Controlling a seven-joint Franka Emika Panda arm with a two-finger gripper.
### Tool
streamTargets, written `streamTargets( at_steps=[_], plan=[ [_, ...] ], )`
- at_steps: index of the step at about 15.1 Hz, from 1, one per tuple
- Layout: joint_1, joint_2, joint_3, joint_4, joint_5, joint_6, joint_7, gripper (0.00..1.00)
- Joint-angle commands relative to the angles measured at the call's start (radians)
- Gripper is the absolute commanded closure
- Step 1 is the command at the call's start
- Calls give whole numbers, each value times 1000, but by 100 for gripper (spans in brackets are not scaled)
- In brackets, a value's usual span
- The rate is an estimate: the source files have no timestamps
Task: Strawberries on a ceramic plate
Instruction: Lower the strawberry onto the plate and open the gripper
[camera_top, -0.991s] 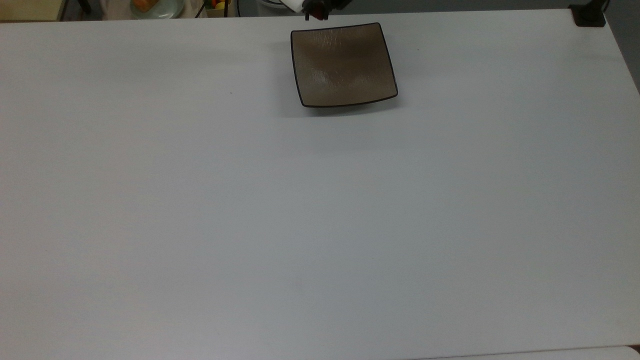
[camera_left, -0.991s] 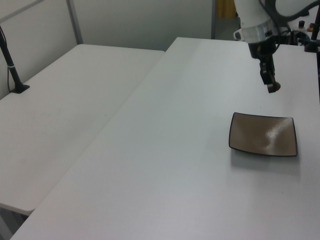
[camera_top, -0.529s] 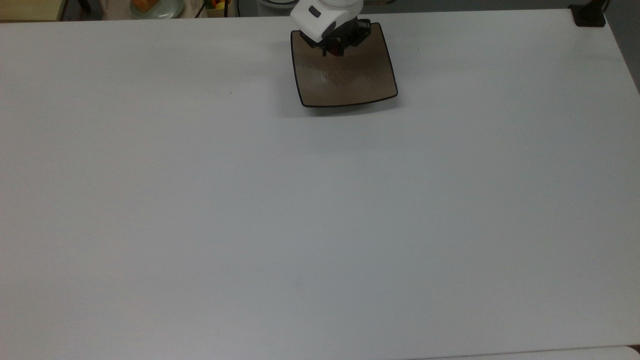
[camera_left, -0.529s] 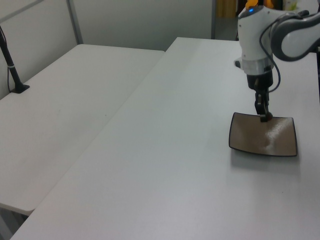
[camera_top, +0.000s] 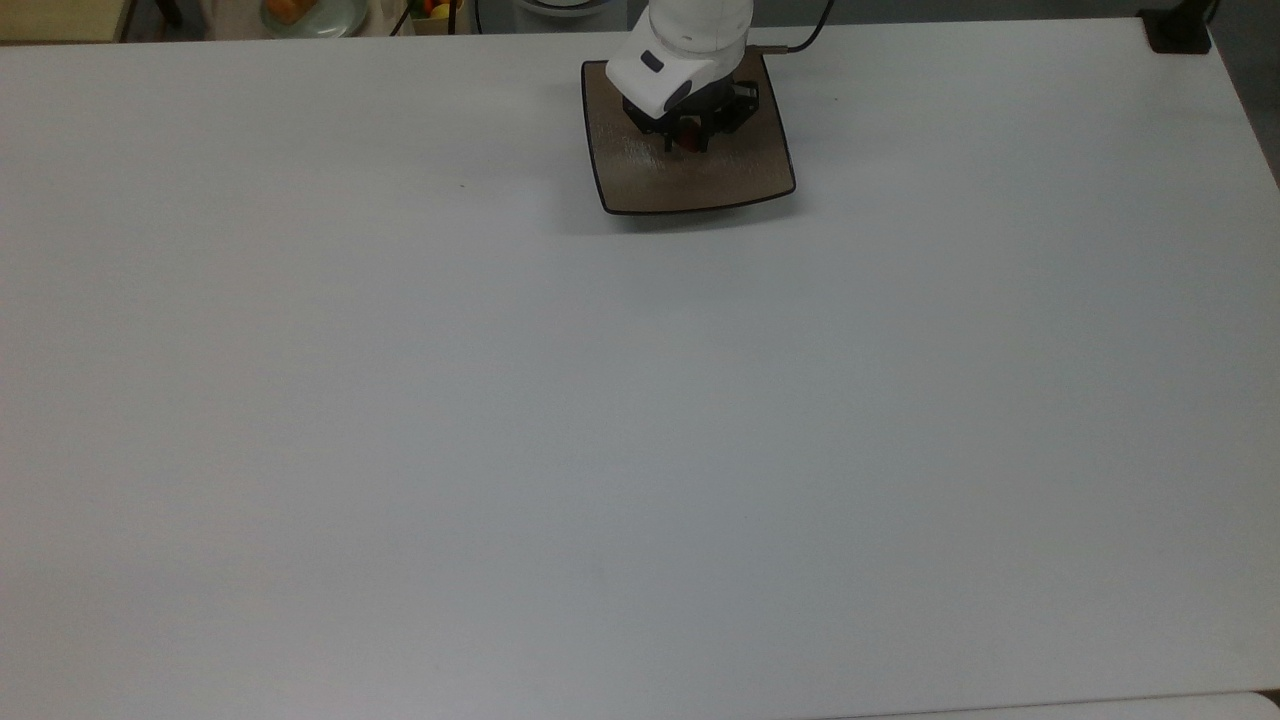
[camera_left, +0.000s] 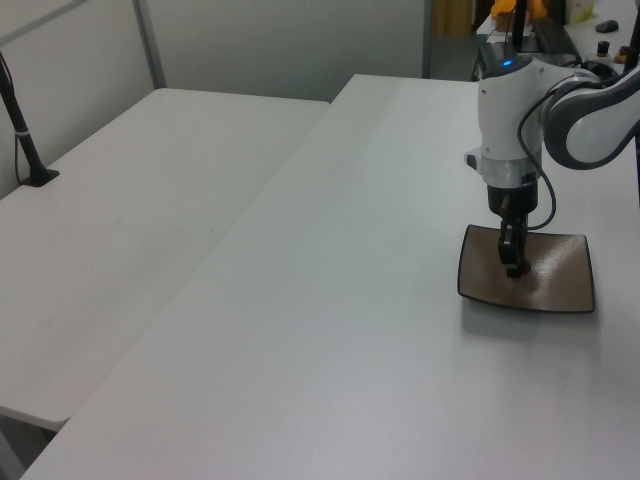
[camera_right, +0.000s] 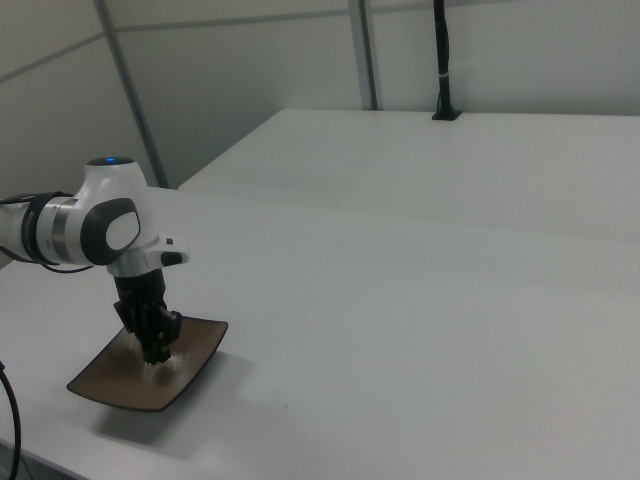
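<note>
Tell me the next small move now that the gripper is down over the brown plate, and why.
Probably open the fingers and release. The gripper is low over the middle of the ceramic plate, with the red strawberry between its fingers, so the fruit should land on the plate. Contact with the surface can't be told.

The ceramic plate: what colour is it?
Glossy brown-beige ceramic plate with a thin dark rim; clearest in the top view.

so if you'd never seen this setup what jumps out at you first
The white arm with its gripper pointed down over the square brown ceramic plate, near the far edge of the table in the top view. A speck of red, the strawberry, sits between the fingers just above the plate's surface.
</note>
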Motion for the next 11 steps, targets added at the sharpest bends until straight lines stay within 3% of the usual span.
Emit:
streamTargets(
  at_steps=[1,2,3,6,11],
  plan=[
    [4,-14,10,-7,13,11,18,23],
    [4,-16,12,-5,13,6,19,8],
    [4,-17,12,4,10,-23,18,0],
    [-7,-20,10,99,0,-173,7,0],
    [-21,-19,-26,287,-25,-262,-19,0]
  ],
)
